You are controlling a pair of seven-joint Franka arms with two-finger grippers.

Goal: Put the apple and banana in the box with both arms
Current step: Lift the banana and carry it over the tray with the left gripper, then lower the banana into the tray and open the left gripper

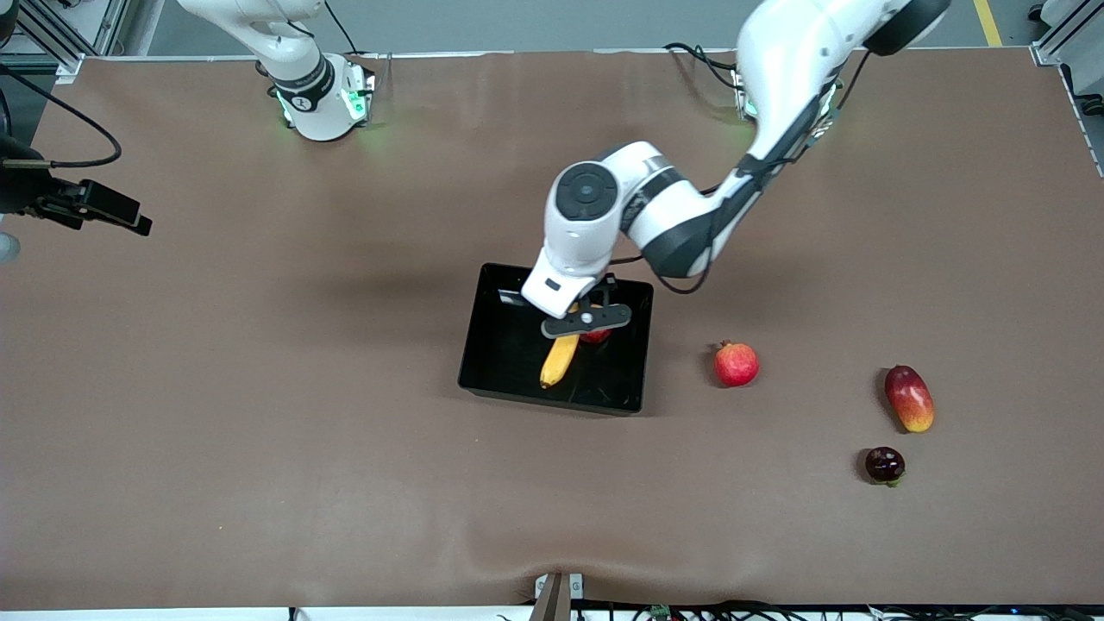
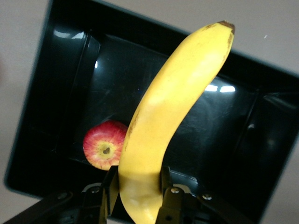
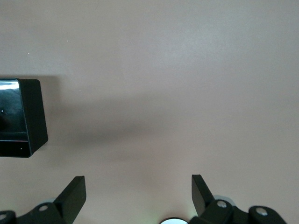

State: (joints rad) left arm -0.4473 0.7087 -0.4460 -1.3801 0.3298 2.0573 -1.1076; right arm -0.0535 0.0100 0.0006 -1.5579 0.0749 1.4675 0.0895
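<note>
My left gripper [image 1: 580, 332] is shut on the yellow banana [image 1: 561, 358] near one end and holds it over the black box [image 1: 483, 345]; its fingers [image 2: 111, 184] press both sides of the banana [image 2: 177, 107]. The red apple [image 2: 105, 144] lies in the box [image 2: 56, 93] beside the banana and is mostly hidden under the gripper in the front view [image 1: 597, 335]. My right gripper [image 1: 121, 214] is open and empty, and waits above bare table toward the right arm's end; its wrist view [image 3: 138, 186] shows one corner of the box [image 3: 21, 116].
A pinkish-red round fruit with a crown tip [image 1: 736, 364] lies beside the box toward the left arm's end. A red-yellow mango [image 1: 909, 398] and a dark purple fruit [image 1: 885, 464] lie further that way, nearer the front camera.
</note>
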